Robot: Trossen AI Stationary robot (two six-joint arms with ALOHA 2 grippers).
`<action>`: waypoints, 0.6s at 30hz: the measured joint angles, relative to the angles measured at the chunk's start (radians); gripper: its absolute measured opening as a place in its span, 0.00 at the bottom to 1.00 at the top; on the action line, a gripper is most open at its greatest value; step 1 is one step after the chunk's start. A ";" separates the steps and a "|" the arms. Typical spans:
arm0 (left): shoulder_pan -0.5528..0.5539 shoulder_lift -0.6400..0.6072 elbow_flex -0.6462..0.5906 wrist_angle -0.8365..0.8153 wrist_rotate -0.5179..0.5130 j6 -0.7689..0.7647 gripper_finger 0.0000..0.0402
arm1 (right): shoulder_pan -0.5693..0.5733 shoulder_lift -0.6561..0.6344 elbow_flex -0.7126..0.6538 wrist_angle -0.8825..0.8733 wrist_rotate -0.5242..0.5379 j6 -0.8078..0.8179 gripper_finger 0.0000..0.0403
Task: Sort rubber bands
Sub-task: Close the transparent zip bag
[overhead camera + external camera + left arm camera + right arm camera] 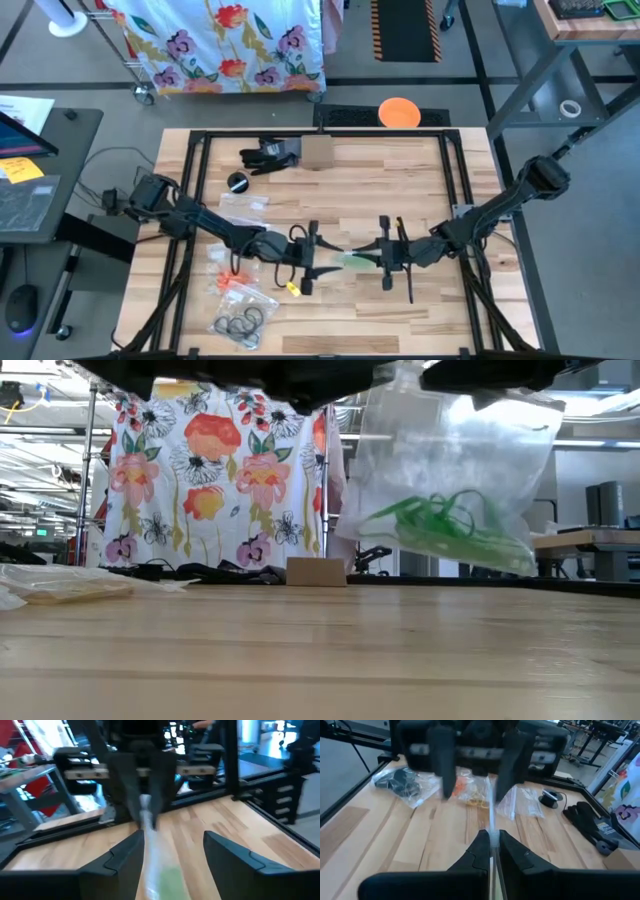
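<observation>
A clear zip bag (350, 261) with green rubber bands (445, 520) in it hangs above the table's middle, between my two grippers. From the table's right, my right gripper (492, 840) is shut on the bag. My left gripper (172, 852) comes from the left and is open. Its fingers (125, 862) stand on either side of the bag's other end (152, 865). One finger is close beside the plastic, and I cannot tell whether it touches. My right gripper pinches the bag's thin upper edge (493, 827) between its two fingers. The fingers come nearly level from the table's right side. The bag hangs below the hold, clear of the table, with the green bands gathered at its lower end (470, 545).
Near the left front lie bags of orange bands (232, 285) and black bands (240, 322). Clear bags (245, 205) lie farther back. A black glove (268, 155) and a cardboard box (318, 152) sit at the far edge.
</observation>
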 joint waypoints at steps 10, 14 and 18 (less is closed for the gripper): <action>0.023 0.008 0.036 -0.051 0.005 -0.018 0.50 | -0.002 0.000 0.000 0.004 0.000 0.001 0.03; 0.030 0.008 0.037 -0.045 0.013 -0.038 0.47 | -0.008 0.000 0.000 0.001 0.000 0.004 0.03; 0.031 0.008 0.037 -0.046 -0.006 -0.037 0.36 | -0.020 0.000 0.000 0.001 0.000 0.003 0.03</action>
